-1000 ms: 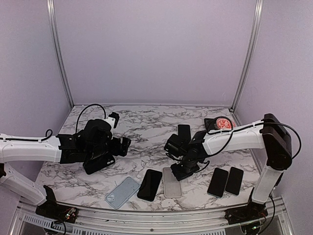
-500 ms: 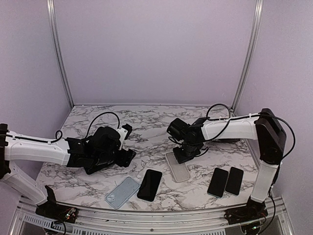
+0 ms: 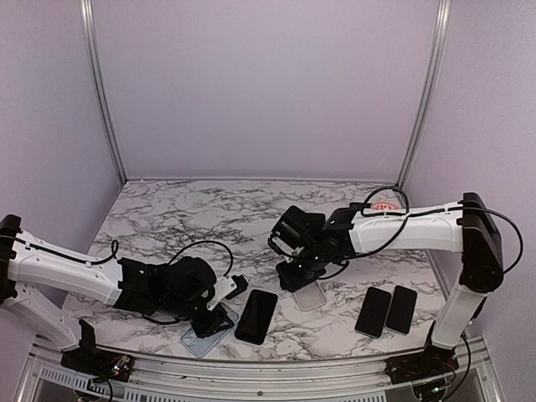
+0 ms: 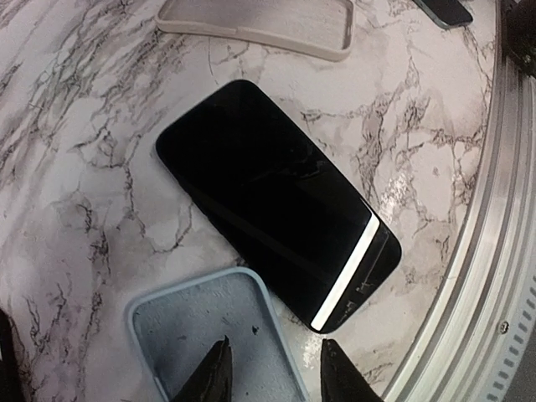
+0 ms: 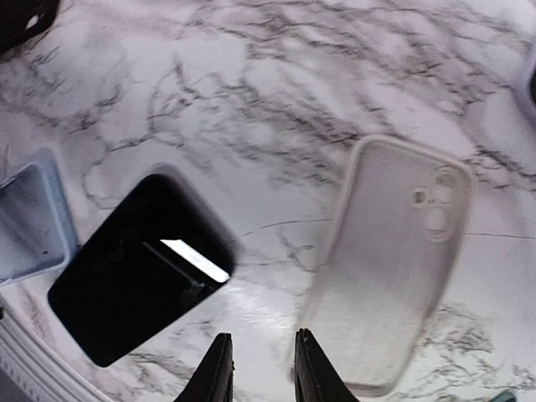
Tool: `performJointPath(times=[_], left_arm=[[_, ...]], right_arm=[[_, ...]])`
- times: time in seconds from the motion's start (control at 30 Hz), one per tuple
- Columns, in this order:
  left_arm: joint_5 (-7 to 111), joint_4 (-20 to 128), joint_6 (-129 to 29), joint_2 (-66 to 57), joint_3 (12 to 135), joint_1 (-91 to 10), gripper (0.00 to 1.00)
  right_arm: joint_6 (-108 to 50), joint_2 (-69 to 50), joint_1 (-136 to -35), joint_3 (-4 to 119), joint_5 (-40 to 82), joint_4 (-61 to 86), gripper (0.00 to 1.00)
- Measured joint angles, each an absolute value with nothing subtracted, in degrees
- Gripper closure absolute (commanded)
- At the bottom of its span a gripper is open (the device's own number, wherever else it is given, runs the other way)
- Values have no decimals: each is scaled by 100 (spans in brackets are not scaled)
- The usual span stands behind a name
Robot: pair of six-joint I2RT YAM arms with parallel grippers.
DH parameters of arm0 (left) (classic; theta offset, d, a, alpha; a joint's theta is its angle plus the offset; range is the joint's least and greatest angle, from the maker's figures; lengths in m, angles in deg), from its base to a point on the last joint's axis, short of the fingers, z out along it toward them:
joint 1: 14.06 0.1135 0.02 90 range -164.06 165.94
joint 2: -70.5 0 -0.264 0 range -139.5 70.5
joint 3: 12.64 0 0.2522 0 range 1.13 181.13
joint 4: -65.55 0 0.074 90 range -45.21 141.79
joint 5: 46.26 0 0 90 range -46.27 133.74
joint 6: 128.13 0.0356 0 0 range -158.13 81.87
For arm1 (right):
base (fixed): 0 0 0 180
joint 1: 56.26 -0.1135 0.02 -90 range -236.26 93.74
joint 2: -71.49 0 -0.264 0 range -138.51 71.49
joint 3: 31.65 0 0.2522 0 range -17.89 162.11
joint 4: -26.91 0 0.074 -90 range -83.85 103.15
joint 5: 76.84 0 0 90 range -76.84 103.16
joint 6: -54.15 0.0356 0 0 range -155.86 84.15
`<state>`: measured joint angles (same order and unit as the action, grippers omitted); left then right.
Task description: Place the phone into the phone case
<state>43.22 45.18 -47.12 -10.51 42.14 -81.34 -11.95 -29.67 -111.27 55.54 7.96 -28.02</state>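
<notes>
A black phone [image 3: 257, 316] [image 4: 276, 222] [image 5: 134, 285] lies face up near the front edge. A light blue phone case [image 3: 207, 328] [image 4: 213, 343] lies open side up just left of it. My left gripper [image 3: 219, 316] [image 4: 276, 373] hangs low over the blue case's right rim; one finger is over the inside, the other over the table, and they are apart and not clamped. A translucent pale phone case [image 3: 308, 295] [image 5: 394, 268] lies right of the phone. My right gripper [image 3: 293, 276] [image 5: 261, 368] stands narrowly open at that case's left edge, holding nothing.
Two more dark phones [image 3: 373, 311] [image 3: 401, 308] lie side by side at the front right. A red-and-white round object [image 3: 385, 205] sits at the back right. The metal rail of the table's front edge [image 4: 494, 251] runs close to the black phone.
My left arm swung from the back left down to the blue case, its jaws narrowing. The right gripper, shut before, slid the pale case away from the phone, and its jaws have parted slightly.
</notes>
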Motion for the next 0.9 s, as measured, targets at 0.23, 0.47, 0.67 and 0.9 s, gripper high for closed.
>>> performJointPath(times=[0.23, 0.47, 0.67, 0.9], left_arm=[[4635, 3978, -4839, -1116, 4083, -8749, 74], [4573, 3845, -5023, -1739, 4264, -8950, 80], [3728, 3709, -5254, -1925, 4448, -8930, 84], [3122, 3574, -5080, -2351, 4885, -8845, 84]], right_arm=[[-903, -3371, -11596, 5151, 1697, -2373, 83], [-765, -3566, -11769, 5036, 1872, -2218, 84], [-780, -3802, -11769, 5318, 1679, -2111, 84], [-948, -4224, -11559, 5814, 1520, -1774, 84]])
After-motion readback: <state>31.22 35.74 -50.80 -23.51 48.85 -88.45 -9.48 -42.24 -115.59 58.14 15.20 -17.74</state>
